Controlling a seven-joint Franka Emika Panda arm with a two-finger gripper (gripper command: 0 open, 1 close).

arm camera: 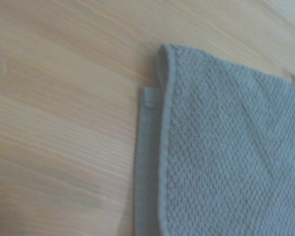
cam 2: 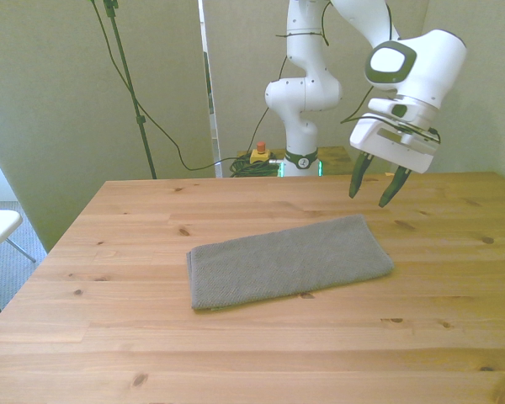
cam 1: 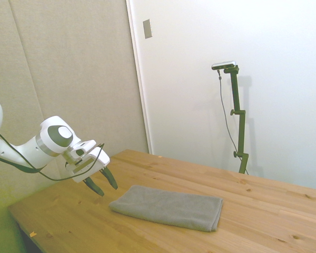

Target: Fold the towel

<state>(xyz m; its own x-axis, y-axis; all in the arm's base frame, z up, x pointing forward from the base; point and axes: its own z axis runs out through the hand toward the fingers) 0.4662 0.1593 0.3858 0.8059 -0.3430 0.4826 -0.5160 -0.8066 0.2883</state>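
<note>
The towel [cam 2: 288,260] is lying flat on the wooden table [cam 2: 252,353], already doubled into a long grey rectangle, and in the front view it is sitting near the middle of the tabletop with its long axis running from about 8 o'clock to 2 o'clock. The gripper [cam 2: 376,185] is hanging in the air at roughly 1 o'clock from the towel's centre in that view, tilted, with its two dark fingers [cam 2: 357,178] standing apart and holding nothing; their tips are pointing down toward the towel's end on the front view's right without touching it. The side view is giving what the front view cannot: a clear gap of air between the gripper [cam 1: 105,184] and the tabletop, and the towel [cam 1: 167,206] showing its stacked thickness along the rounded fold at its far end. From there the gripper is sitting at about 10 o'clock from the towel's near corner, close to it but apart. The wrist view is showing detail neither wide camera resolves: the terry weave of the towel [arm camera: 226,157], a rounded upper corner, and a thin lower layer peeking out past the top layer's hemmed edge, so the layers are lying slightly offset. Bare wood grain is filling the remaining part of that close picture.
</note>
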